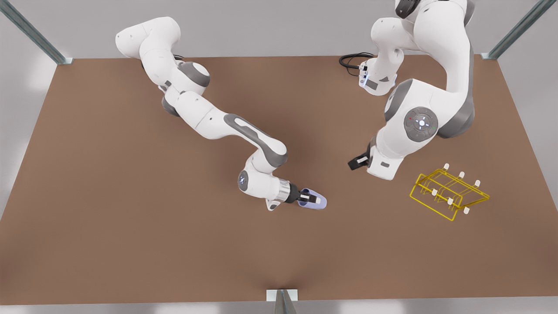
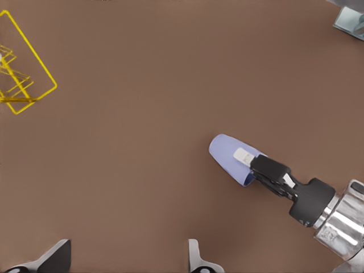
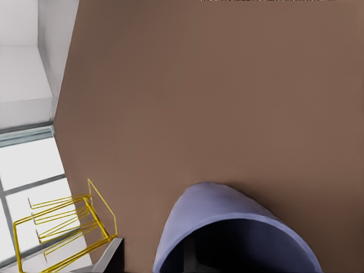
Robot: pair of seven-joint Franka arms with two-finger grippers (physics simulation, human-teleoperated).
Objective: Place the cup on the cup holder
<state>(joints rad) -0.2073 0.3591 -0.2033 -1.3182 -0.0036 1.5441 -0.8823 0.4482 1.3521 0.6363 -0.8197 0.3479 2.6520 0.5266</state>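
The lavender-blue cup [image 1: 321,203] lies tipped on its side near the table's middle. My right gripper [image 1: 314,199], on the arm at the front view's left, is partly open around the cup's wall. The left wrist view shows this cup [image 2: 224,152] and the right gripper [image 2: 248,160] from a distance. The right wrist view looks into the cup's [image 3: 227,207] dark mouth. The yellow wire cup holder [image 1: 449,194] stands at the front view's right, also seen as the cup holder [image 2: 23,79] and the cup holder [image 3: 62,227]. My left gripper [image 1: 355,162] waits open between the two, its fingers [image 2: 196,261] apart.
The brown table [image 1: 130,218] is bordered by metal posts at its far corners [image 1: 61,59] and a bracket [image 1: 282,296] at the near edge. A black cable [image 1: 351,61] lies at the far edge beside the arm at the front view's right.
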